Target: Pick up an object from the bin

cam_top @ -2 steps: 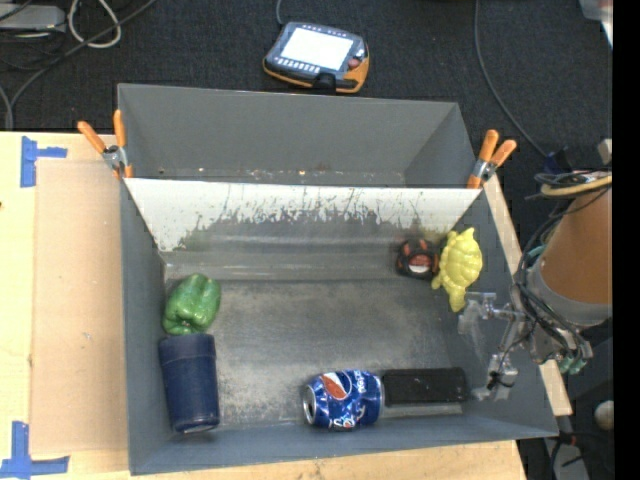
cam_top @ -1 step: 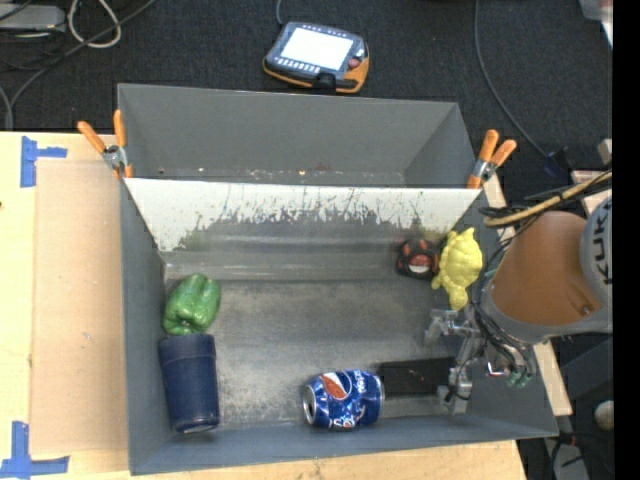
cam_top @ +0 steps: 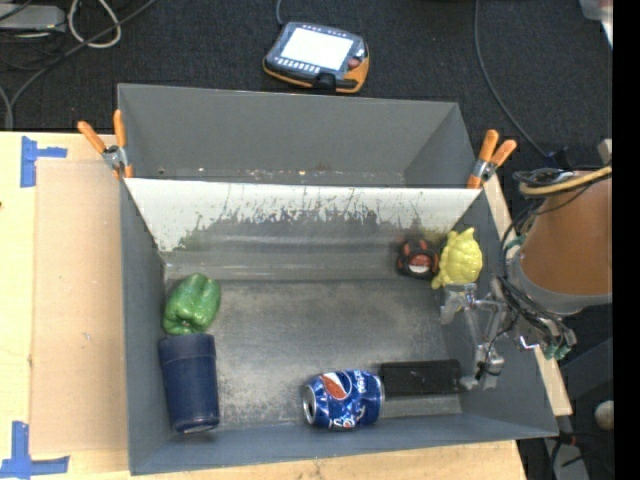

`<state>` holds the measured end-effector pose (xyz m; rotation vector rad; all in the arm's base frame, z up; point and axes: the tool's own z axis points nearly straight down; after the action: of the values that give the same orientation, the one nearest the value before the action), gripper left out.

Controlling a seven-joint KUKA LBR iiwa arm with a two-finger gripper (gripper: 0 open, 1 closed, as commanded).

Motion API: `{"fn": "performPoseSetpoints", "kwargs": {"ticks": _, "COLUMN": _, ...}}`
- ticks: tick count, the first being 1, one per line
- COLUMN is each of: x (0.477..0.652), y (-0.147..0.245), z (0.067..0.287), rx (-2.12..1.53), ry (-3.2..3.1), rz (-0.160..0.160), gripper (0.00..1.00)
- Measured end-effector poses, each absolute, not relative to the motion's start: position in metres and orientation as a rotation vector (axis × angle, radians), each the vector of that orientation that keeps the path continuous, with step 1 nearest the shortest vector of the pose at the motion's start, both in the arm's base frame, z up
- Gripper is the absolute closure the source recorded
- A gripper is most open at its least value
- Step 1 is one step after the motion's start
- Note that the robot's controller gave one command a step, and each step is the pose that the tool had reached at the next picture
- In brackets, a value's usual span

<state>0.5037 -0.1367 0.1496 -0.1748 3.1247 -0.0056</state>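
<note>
My gripper (cam_top: 468, 338) hangs at the bin's right side, open, with nothing between its fingers. One fingertip (cam_top: 450, 306) sits just below a yellow knobbly toy figure (cam_top: 460, 257) that leans on the right wall. The other fingertip (cam_top: 487, 368) is beside the right end of a flat black rectangular block (cam_top: 420, 378) lying on the floor. A small red and black round thing (cam_top: 414, 258) lies just left of the yellow figure. A blue soda can (cam_top: 343, 400) lies on its side, touching the black block's left end.
A green toy pepper (cam_top: 192, 303) rests at the left wall, with a dark blue cup (cam_top: 189, 383) lying just below it in the front left corner. The arm's orange cover and cables hang over the right rim.
</note>
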Motion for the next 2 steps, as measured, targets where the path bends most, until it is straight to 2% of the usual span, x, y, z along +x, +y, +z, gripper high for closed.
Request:
{"fn": "performPoseSetpoints", "kwargs": {"ticks": 1, "x": 0.499, "y": -0.135, "z": 0.072, "rx": 0.067, "ry": 3.152, "rz": 0.007, "gripper": 0.00}}
{"fn": "performPoseSetpoints", "kwargs": {"ticks": 2, "x": 0.498, "y": -0.122, "z": 0.069, "rx": -0.024, "ry": 3.129, "rz": -0.003, "gripper": 0.00}}
